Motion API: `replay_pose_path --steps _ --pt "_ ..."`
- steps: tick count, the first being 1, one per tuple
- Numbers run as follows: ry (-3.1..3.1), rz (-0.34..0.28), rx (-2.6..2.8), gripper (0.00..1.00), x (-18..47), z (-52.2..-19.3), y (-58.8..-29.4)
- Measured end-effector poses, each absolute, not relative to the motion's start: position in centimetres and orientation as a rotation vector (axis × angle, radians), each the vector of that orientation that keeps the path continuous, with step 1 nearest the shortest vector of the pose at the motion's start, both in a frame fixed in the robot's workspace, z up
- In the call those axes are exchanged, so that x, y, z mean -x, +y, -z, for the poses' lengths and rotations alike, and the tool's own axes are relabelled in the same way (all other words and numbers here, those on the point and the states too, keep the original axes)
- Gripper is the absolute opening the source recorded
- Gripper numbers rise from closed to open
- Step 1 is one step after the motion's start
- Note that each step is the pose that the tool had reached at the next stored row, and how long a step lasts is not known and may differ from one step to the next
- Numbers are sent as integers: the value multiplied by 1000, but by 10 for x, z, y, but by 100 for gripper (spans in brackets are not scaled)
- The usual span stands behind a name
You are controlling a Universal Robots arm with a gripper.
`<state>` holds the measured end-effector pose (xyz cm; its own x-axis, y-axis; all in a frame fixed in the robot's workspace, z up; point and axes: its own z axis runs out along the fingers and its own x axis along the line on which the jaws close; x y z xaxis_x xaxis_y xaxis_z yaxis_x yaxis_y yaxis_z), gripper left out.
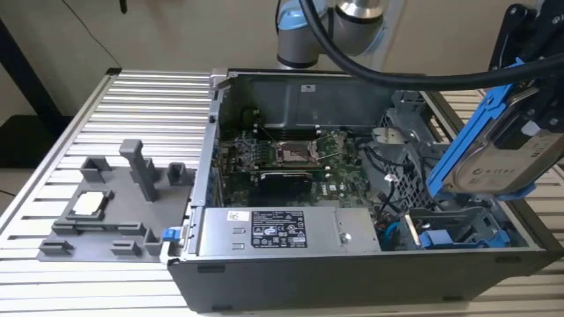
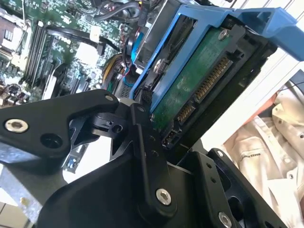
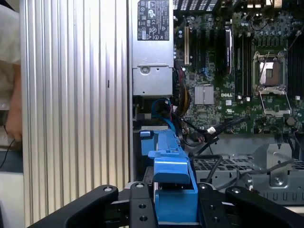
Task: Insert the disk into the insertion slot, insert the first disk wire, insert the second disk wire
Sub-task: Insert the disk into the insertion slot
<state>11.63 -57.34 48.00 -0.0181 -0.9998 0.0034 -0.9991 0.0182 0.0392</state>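
My gripper (image 1: 531, 122) is shut on the disk (image 1: 498, 155), a silver drive in a blue carrier frame. It holds the disk tilted on edge above the right side of the open computer case. The dark metal drive cage with its insertion slot (image 1: 413, 177) lies just below and to the exterior view's left of the disk. In the second wrist view, the black fingers (image 2: 142, 137) clamp the disk's (image 2: 192, 78) green circuit-board end. The first wrist view has the blue carrier (image 3: 172, 187) between both fingers, over the cage's perforated wall (image 3: 237, 165). Black cables (image 3: 223, 126) lie beside the cage; I cannot tell which are the disk wires.
A grey labelled power-supply box (image 1: 277, 231) fills the case's front. The motherboard (image 1: 291, 158) lies behind it. A grey plastic fixture tray (image 1: 115, 205) stands on the ribbed table (image 1: 150, 99) at the exterior view's left. A person's hand (image 3: 12, 111) and pale sleeve (image 2: 266, 142) are close by.
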Motion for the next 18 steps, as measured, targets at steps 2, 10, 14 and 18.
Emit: replay_pose_path --steps 2,10,14,18 --pt "-2220 40 -2180 33 -116 -479 -573" --pt "-2220 40 -2180 33 -116 -474 -573" --pt "-2220 40 -2180 33 -116 -471 -573" --pt "-2220 40 -2180 33 -116 -466 -574"
